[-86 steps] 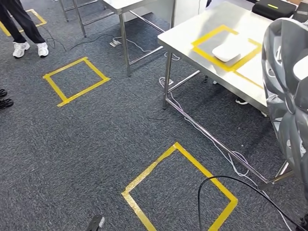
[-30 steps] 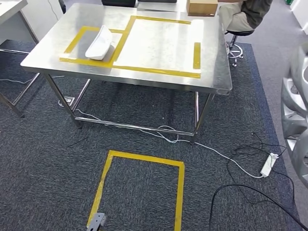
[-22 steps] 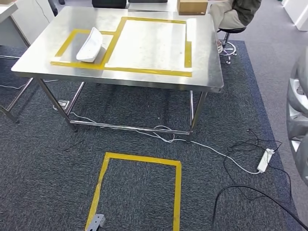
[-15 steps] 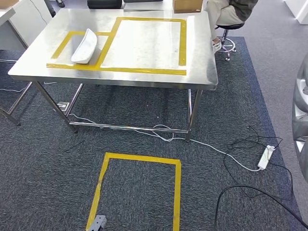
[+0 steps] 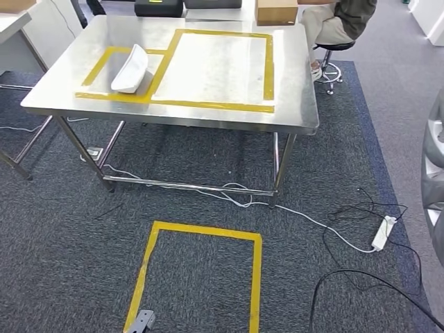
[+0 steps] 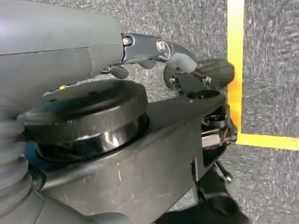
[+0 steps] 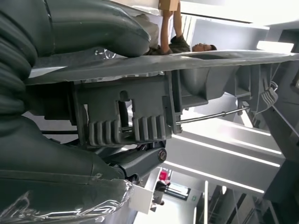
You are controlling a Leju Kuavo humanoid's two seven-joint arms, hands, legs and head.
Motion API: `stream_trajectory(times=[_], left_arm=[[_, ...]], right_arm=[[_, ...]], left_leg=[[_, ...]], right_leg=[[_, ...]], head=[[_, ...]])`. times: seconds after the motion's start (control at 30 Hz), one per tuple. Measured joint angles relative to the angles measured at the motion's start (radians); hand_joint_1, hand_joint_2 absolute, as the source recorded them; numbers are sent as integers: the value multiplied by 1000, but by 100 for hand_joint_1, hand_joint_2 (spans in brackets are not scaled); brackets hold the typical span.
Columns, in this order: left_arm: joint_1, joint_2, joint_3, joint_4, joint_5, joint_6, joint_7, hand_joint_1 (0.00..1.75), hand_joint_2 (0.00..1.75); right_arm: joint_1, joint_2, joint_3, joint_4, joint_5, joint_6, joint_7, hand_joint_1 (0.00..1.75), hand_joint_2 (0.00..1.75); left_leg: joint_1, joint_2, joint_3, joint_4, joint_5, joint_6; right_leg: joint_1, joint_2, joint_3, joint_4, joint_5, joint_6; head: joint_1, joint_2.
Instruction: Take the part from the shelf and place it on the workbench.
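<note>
Head view showed the steel workbench point(image 5: 293, 83) ahead of me on grey carpet point(image 5: 62, 243). Yellow tape on its top marked a small rectangle point(image 5: 94, 66) near the left edge and a larger rectangle point(image 5: 270, 69) adjoining it to the right. A white curved part point(image 5: 129, 69) lay inside the small rectangle, near its right side. A black case point(image 5: 159, 7) and a cardboard box point(image 5: 276, 10) stood along the far edge of the bench. A seated person point(image 5: 340, 17) was just beyond the far right corner. Below the bench, white cables point(image 5: 230, 191) ran along the floor to a power strip point(image 5: 383, 232) on the right. A yellow taped square point(image 5: 201, 274) was marked on the carpet in front of the bench.

At the right edge of the head view, the grey moulded part point(image 5: 434, 180) was in the air beside the bench, clear of its surface. In the right wrist view my right hand point(image 7: 116, 126) gripped this part, its ribbed underside point(image 7: 211, 84) spanning the frame, with my thumb over its top face and my darker fingers beneath.

In the left wrist view my left hand point(image 6: 176, 60) hung above the carpet near the yellow tape; its fingers point(image 6: 215, 74) held nothing. I could not tell whether they were spread or curled.
</note>
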Motion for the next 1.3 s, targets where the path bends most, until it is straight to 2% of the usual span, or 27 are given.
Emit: stream_trajectory(times=[0.03,0.07,0.1,0.17,0.2,0.23,0.27,0.3,0.33,0.4,0.47,0.53,0.6,0.63,0.67,0.73,0.77,0.8,0.9,0.93,1.0,1.07,1.1,1.13,1.17,1.27,1.3], left_arm=[[1,-1,0,0,-1,0,1,0,175],[1,-2,0,0,-3,0,3,0,175],[2,-2,0,0,-6,2,6,0,175],[2,-1,0,0,-12,8,13,0,175],[1,1,-1,-1,-14,11,16,0,175],[1,3,-1,-2,-16,12,17,0,175],[0,6,-1,-3,-17,13,18,0,175],[0,7,-1,-3,-18,13,18,0,175],[0,7,-1,-3,-18,13,18,0,175],[-1,6,-2,-3,-18,13,18,0,175],[-3,5,-3,-3,-18,13,17,0,175],[-3,5,-4,-3,-18,13,17,0,175],[1,5,-4,-3,-18,13,17,0,175],[2,5,-5,-3,-18,12,17,0,175],[3,5,-5,-3,-18,12,18,0,175],[5,5,-5,-3,-18,13,18,0,175],[7,5,-5,-3,-18,13,18,0,175],[8,5,-5,-3,-19,13,19,0,175],[6,0,-7,-3,-23,15,19,0,175],[4,-2,-7,-3,-24,15,19,0,175],[2,-3,-8,-3,-27,15,19,0,175],[3,-4,-8,-3,-28,15,19,0,175],[5,-4,-8,-3,-29,15,19,0,175],[7,-4,-8,-3,-29,15,19,0,175],[8,-5,-7,-3,-29,15,19,0,175],[11,-6,-7,-3,-29,14,20,0,175],[11,-6,-7,-3,-29,13,21,0,175]], right_arm=[[1,0,0,0,1,0,3,175,175],[3,0,0,0,2,0,6,175,175],[5,0,0,0,5,0,8,175,175],[8,0,0,0,10,0,10,175,175],[8,0,1,1,12,0,10,175,175],[8,0,2,2,13,0,10,175,175],[9,1,3,3,13,1,11,175,175],[10,1,4,4,14,1,11,175,175],[12,2,4,4,15,0,12,175,175],[16,3,4,3,16,-1,13,175,175],[17,4,4,2,16,-1,13,175,175],[16,4,5,2,16,-1,12,175,175],[16,4,6,2,16,0,12,175,175],[16,4,6,2,16,0,12,175,175],[16,4,7,2,16,1,12,175,175],[15,4,8,4,16,2,13,175,175],[14,4,8,4,15,3,13,175,175],[14,4,9,5,14,4,14,175,175],[15,4,10,4,7,5,11,175,175],[14,4,11,4,5,5,9,175,175],[12,4,12,3,0,6,4,175,175],[11,4,12,4,-2,6,4,175,175],[11,4,12,4,-2,6,5,175,175],[12,4,11,4,-2,6,5,175,175],[12,4,11,4,-2,7,6,175,175],[12,4,12,6,-3,8,5,175,175],[12,4,12,7,-3,9,5,175,175]], left_leg=[[3,0,1,0,-1,-4],[8,0,2,1,-2,-10],[15,0,6,2,-5,-18],[33,-1,16,9,-16,-42],[40,-2,20,16,-23,-56],[43,-2,20,23,-30,-70],[43,-2,19,28,-35,-81],[42,-2,18,31,-39,-89],[41,-1,17,32,-41,-94],[41,-1,1,68,-37,-97],[34,-1,-66,178,-56,-91],[20,-1,-158,306,-112,-78],[5,-1,-212,344,-136,-59],[-4,-2,-216,316,-119,-46],[-13,-3,-208,267,-81,-31],[-34,-8,-187,147,25,-1],[-42,-12,-179,103,61,5],[-47,-15,-172,73,79,7],[-42,-16,-130,44,67,10],[-41,-15,-114,42,61,14],[-39,-15,-86,42,42,22],[-39,-15,-61,42,17,26],[-39,-17,-45,41,4,27],[-40,-18,-27,41,-10,27],[-40,-19,-8,41,-24,26],[-45,-20,31,41,-64,19],[-46,-21,39,39,-72,14]], right_leg=[[-4,0,-27,54,-23,7],[-9,-1,-41,82,-30,16],[-15,-1,-37,72,-17,25],[-31,-3,20,-40,46,55],[-35,-2,49,-100,58,64],[-37,-1,70,-140,59,60],[-36,2,75,-150,50,48],[-34,4,71,-144,38,26],[-34,6,71,-135,38,8],[-31,9,77,-131,33,-10],[-26,10,92,-139,24,-24],[-17,13,111,-149,14,-35],[-7,19,137,-155,-2,-43],[-2,22,153,-157,-12,-44],[2,24,169,-158,-24,-44],[10,28,194,-161,-49,-42],[12,31,203,-168,-61,-40],[14,34,215,-172,-66,-37],[17,31,251,-178,-66,-24],[17,23,237,-146,-65,-19],[17,6,159,-21,-85,-9],[17,2,67,75,-154,-5],[17,2,37,83,-185,-6],[18,2,20,64,-193,-9],[20,2,13,21,-166,-14],[27,-6,9,-134,49,-34],[29,-7,10,-159,95,-39]], head=[[0,0],[0,0],[1,0],[1,0],[7,0],[12,0],[15,0],[15,0],[11,0],[1,0],[-6,0],[-10,0],[-12,0],[-12,0],[-13,0],[-11,0],[-9,0],[-7,0],[-3,-1],[0,-1],[4,-1],[5,-1],[7,-1],[7,-1],[8,-1],[9,-1],[8,-1]])
